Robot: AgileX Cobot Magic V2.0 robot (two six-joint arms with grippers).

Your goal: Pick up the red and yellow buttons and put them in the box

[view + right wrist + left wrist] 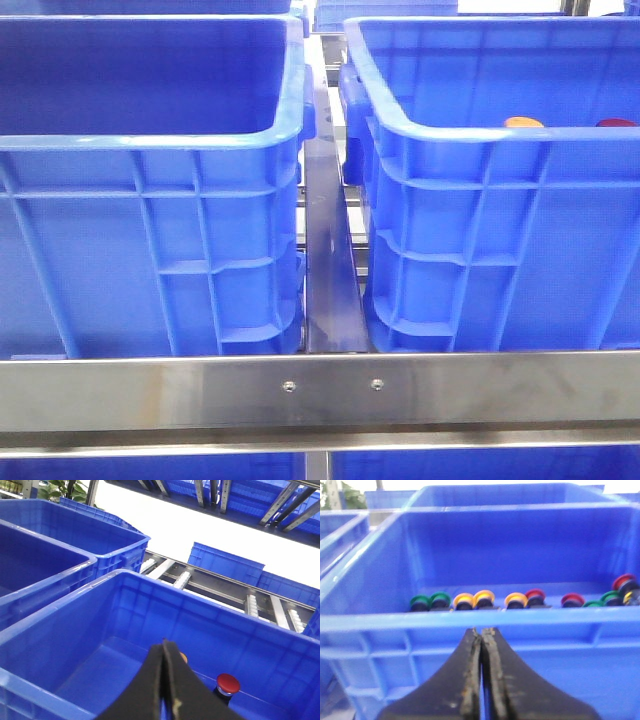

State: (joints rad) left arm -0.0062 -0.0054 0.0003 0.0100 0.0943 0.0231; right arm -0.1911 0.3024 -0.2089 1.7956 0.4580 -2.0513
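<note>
In the left wrist view a blue crate (485, 620) holds a row of buttons on black bases: yellow ones (484, 597), red ones (535, 596) and green ones (420, 601). My left gripper (483, 630) is shut and empty, just outside this crate's near rim. In the right wrist view my right gripper (164, 642) is shut with nothing in it, above the box (150, 612). A red button (228, 684) stands on that box's floor, and an orange-yellow button (183, 657) peeks from behind the fingers. In the front view the right box (480, 135) shows an orange cap (523, 123) and a red cap (615, 123). Neither gripper shows there.
A second blue crate (150, 140) stands at the left, separated by a metal rail (330, 260). A steel bar (320, 385) crosses the front. More blue crates (75, 525) and a roller track (215, 585) lie behind.
</note>
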